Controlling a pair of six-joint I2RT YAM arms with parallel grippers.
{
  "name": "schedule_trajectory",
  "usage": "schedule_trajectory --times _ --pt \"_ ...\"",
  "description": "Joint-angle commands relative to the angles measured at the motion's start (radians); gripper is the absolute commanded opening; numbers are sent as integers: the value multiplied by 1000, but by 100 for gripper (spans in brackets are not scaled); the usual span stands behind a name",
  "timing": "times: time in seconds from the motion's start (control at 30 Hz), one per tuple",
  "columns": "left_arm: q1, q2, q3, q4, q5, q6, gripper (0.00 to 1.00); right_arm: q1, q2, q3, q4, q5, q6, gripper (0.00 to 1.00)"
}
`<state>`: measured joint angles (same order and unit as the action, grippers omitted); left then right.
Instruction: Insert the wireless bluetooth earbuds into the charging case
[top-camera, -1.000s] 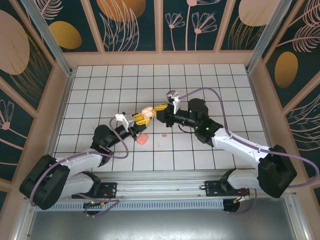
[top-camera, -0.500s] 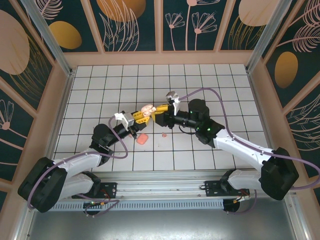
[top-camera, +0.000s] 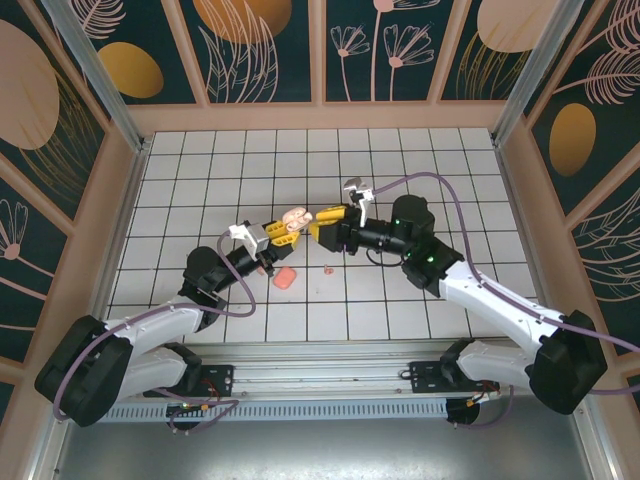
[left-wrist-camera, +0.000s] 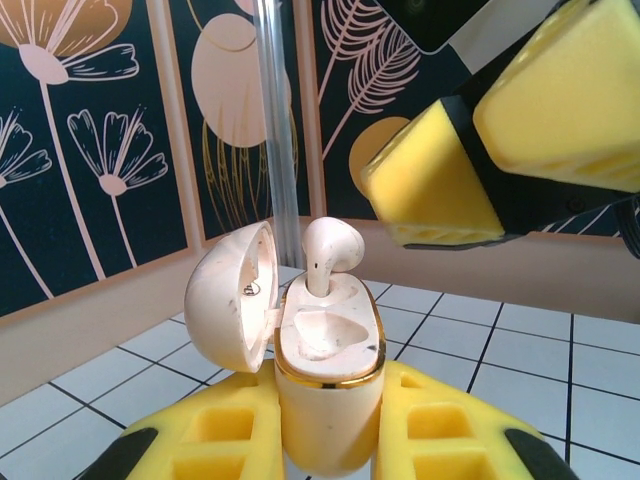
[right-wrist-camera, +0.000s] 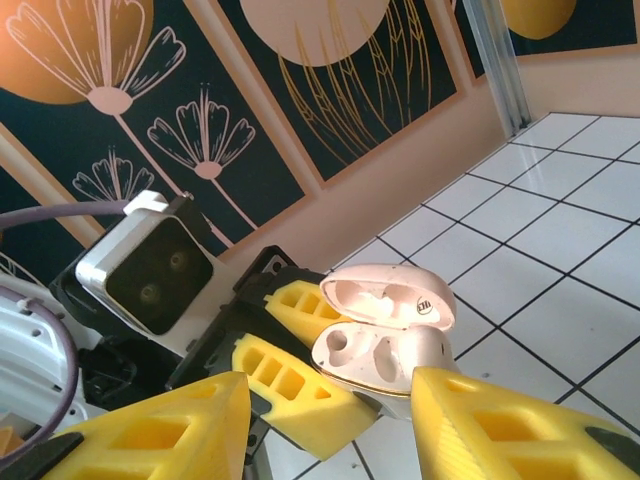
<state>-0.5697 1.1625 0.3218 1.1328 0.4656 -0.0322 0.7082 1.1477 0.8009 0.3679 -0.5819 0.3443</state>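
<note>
The cream charging case (left-wrist-camera: 330, 400), gold-rimmed with its lid (left-wrist-camera: 235, 295) swung open to the left, stands upright with my left gripper (left-wrist-camera: 330, 440) shut on its body. One earbud (left-wrist-camera: 330, 250) stands stem-down in the case's far socket; the near socket is bare. From above, the case (top-camera: 293, 220) sits at the tip of my left gripper (top-camera: 283, 232). My right gripper (top-camera: 322, 222) hovers just right of it, open with nothing between its fingers (left-wrist-camera: 430, 190). In the right wrist view the open case (right-wrist-camera: 390, 345) lies just beyond my right gripper (right-wrist-camera: 330, 430). A second tiny earbud (top-camera: 328, 268) lies on the tiles.
A salmon-pink rounded block (top-camera: 285, 278) lies on the white tiled floor (top-camera: 200, 180) just below the left gripper. Patterned walls (top-camera: 320, 50) and metal posts enclose the floor. Open tiles stretch toward the back and both sides.
My right gripper has gone from shut to open and drawn back slightly to the right of the case. The left gripper and case have stayed put.
</note>
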Motion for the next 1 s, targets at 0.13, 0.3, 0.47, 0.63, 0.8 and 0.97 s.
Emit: schedule_trajectory --times 0.13,0.3,0.47,0.63,0.8,0.97 --pt "-1 -29 16 5 2 17 11 -52 55 66 37 -110 117 43" --pt "0 -21 23 -5 4 22 11 -56 97 81 63 -175 151 37" --pt "-1 -23 18 -7 1 24 11 -56 116 78 80 -202 159 31" --pt "-1 -30 17 -16 -6 28 11 -55 126 80 92 -230 160 27" --pt "-1 -27 23 -21 -8 29 11 -43 126 86 89 -244 141 26" --pt "-1 -26 23 -22 -7 25 11 -25 135 107 47 -245 111 24"
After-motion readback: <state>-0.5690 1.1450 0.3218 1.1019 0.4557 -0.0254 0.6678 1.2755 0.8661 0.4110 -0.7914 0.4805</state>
